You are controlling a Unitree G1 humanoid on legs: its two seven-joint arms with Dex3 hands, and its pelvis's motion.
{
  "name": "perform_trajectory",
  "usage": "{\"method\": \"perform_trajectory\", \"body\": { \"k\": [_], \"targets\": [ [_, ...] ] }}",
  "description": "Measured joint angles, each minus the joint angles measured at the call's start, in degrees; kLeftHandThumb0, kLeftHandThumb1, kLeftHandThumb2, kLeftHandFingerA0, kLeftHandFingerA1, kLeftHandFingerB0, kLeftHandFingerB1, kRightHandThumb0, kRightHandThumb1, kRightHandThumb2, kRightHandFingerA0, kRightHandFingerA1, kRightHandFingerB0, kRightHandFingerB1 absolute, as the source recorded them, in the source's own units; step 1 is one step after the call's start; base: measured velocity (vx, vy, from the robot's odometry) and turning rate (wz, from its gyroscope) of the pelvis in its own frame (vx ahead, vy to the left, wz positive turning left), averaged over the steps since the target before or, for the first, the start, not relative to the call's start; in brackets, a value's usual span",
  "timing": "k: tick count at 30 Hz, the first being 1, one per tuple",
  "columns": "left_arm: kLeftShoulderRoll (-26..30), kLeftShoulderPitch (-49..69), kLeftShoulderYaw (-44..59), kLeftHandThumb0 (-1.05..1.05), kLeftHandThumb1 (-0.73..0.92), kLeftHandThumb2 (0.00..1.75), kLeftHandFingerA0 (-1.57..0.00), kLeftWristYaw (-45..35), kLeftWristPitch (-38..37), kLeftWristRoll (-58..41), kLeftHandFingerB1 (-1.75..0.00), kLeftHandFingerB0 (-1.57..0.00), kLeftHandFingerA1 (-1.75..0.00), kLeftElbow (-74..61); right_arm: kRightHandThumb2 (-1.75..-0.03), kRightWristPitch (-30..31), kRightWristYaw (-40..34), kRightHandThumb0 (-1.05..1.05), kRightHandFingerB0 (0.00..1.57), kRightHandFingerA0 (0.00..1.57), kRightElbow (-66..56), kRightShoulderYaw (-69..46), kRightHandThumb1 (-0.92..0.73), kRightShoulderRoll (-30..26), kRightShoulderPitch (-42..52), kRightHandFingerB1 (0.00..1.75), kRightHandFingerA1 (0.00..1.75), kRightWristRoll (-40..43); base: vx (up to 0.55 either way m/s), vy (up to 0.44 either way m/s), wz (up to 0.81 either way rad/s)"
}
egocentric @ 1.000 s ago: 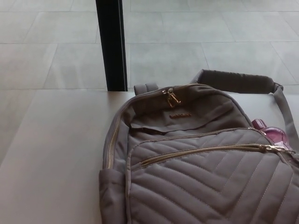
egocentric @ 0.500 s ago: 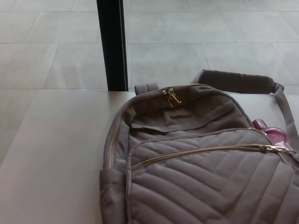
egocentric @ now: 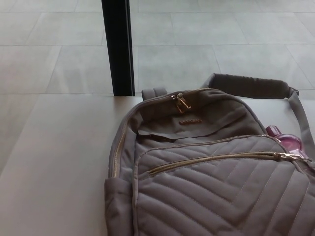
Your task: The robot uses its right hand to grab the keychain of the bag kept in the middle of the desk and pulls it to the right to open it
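The grey backpack (egocentric: 206, 167) lies flat on the pale counter (egocentric: 54, 162), filling the lower right of the view and running off the right and bottom edges. To its left the counter is bare all the way to the near edge, a wide stretch of open surface. The counter's far edge runs just behind the bag's top handle (egocentric: 154, 92), and a black post (egocentric: 118, 46) stands on the tiled floor (egocentric: 221, 39) right behind that edge. A padded shoulder strap (egocentric: 246, 86) arches past the far edge at the upper right. Compared with half a second ago nothing on the counter has shifted; the bag sits just as it did. The gold zipper pull (egocentric: 182, 103) rests at the top of the bag, and a second pull (egocentric: 294, 157) lies at the right end of the front pocket zip. A pink bottle (egocentric: 285, 140) pokes out of the bag's right side pocket. Neither robot hand is in view, so I cannot tell whether either is apart or together.
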Motion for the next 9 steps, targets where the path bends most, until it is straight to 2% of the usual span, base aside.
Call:
{"method": "perform_trajectory", "body": {
  "k": [1, 2, 3, 4, 7, 9],
  "targets": [
    [0.00, -0.05, 0.00, -0.62, 0.72, 0.62, -0.45, -0.02, 0.01, 0.02, -0.36, -0.39, -0.53, 0.01, -0.59, -0.13, -0.11, -0.54, 0.33, 0.74, 0.00, 0.17, -0.65, -0.04, 0.00, 0.32, 0.71, 0.02, 0.00, 0.000, 0.00],
    [0.01, -0.12, 0.01, -0.62, 0.71, 0.61, -0.46, -0.04, 0.01, 0.04, -0.36, -0.39, -0.54, 0.02, -0.85, -0.16, -0.17, -0.58, 0.27, 0.71, -0.01, 0.27, -0.52, -0.05, -0.05, 0.46, 0.74, 0.05, 0.00, 0.000, 0.00],
    [0.02, -0.18, 0.06, -0.62, 0.71, 0.61, -0.46, -0.03, 0.05, 0.04, -0.36, -0.39, -0.54, 0.05, -0.85, -0.16, -0.23, -0.58, 0.27, 0.71, -0.01, 0.32, -0.52, -0.05, -0.15, 0.46, 0.74, 0.09, 0.00, 0.000, 0.00],
    [0.03, -0.29, 0.18, -0.62, 0.72, 0.62, -0.44, -0.03, 0.16, 0.03, -0.35, -0.37, -0.52, 0.07, -0.60, -0.15, -0.31, -0.52, 0.35, 0.73, 0.00, 0.39, -0.64, -0.05, -0.34, 0.32, 0.67, 0.15, 0.00, 0.000, 0.00],
    [0.11, -0.38, 0.21, -0.62, 0.73, 0.62, -0.44, -0.03, 0.25, 0.11, -0.35, -0.36, -0.52, 0.13, -0.59, -0.11, -0.53, -0.52, 0.35, 0.74, 0.45, 0.63, -0.64, -0.06, -1.10, 0.32, 0.68, 0.34, 0.00, 0.000, 0.00],
    [0.18, -0.38, 0.23, -0.63, 0.73, 0.62, -0.45, -0.04, 0.28, 0.16, -0.34, -0.37, -0.51, 0.14, -0.59, -0.10, -0.63, -0.53, 0.35, 0.75, 0.70, 0.71, -0.62, -0.06, -1.32, 0.31, 0.75, 0.50, 0.00, 0.000, 0.00]
  ]
}}
